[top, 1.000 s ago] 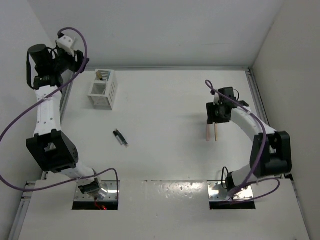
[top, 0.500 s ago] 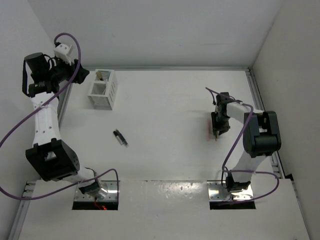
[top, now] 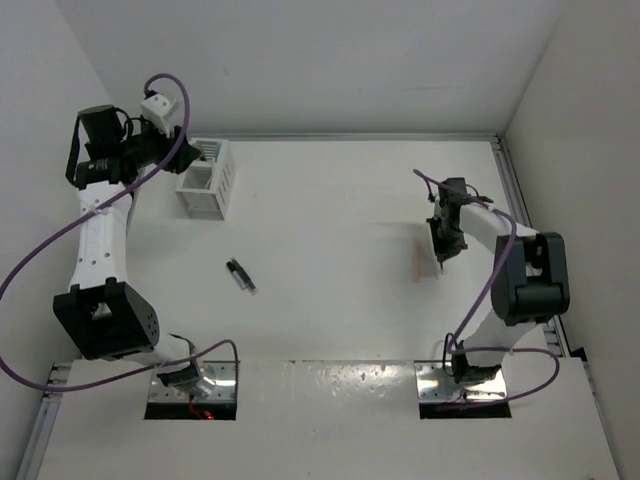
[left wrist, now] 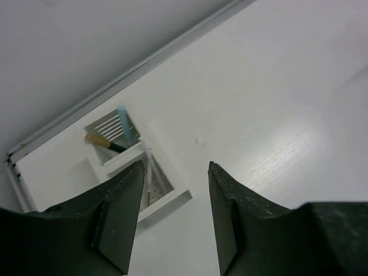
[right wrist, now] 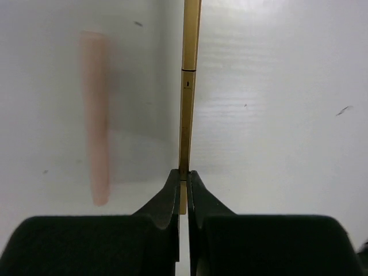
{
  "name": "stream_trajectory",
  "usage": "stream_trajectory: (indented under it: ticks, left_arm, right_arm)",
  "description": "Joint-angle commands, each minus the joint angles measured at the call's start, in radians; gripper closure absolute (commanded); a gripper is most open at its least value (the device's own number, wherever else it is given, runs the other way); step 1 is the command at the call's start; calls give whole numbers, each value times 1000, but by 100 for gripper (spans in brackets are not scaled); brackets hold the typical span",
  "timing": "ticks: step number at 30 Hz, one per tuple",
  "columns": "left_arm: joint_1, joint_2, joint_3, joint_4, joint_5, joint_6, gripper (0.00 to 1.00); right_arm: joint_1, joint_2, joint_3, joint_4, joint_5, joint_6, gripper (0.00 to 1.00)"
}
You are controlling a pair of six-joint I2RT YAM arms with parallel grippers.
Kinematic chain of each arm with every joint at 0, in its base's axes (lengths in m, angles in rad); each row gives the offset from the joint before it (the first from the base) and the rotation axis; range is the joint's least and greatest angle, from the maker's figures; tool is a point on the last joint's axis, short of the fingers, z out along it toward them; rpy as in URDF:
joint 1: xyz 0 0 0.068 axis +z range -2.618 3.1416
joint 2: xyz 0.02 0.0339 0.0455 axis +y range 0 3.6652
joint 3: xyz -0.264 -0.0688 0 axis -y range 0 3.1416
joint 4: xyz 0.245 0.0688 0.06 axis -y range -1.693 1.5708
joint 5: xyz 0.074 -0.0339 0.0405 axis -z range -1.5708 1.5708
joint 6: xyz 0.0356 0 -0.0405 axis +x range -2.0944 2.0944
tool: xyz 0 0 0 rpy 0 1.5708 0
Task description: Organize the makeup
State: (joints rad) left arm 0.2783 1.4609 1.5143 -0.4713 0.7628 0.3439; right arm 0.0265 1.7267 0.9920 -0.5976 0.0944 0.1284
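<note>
Your tan pencil (right wrist: 188, 86) is at three o'clock of the table (top: 330, 200), its near end pinched in the right gripper (right wrist: 184, 175). The pink stick (right wrist: 95, 115) lies at its nine o'clock. So slight an end-hold may let it swing or slip on lifting. The left gripper (left wrist: 175, 167) hangs wide. No legible writing.

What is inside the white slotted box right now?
The far compartment of the white box holds a light blue stick and a black stick with a gold end. The near compartment holds a thin whitish stick, but the left gripper's finger covers part of it.
</note>
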Motion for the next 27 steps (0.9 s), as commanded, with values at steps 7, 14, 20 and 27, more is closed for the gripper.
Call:
stream_trajectory:
  ticks: [7, 14, 20, 27]
  left_arm:
    - [-313, -200, -199, -107, -29, 788, 43]
    - [-493, -448, -624, 417, -192, 1197, 27]
    - [-593, -467, -721, 496, -201, 1434, 22]
    - [-625, -450, -778, 461, -221, 1624, 22]
  right_arm:
    - [259, -205, 293, 179, -396, -57, 100]
    - [435, -12, 560, 127, -661, 117, 100]
    - [555, 88, 700, 62, -760, 207, 100]
    - [599, 136, 744, 32, -825, 240, 100]
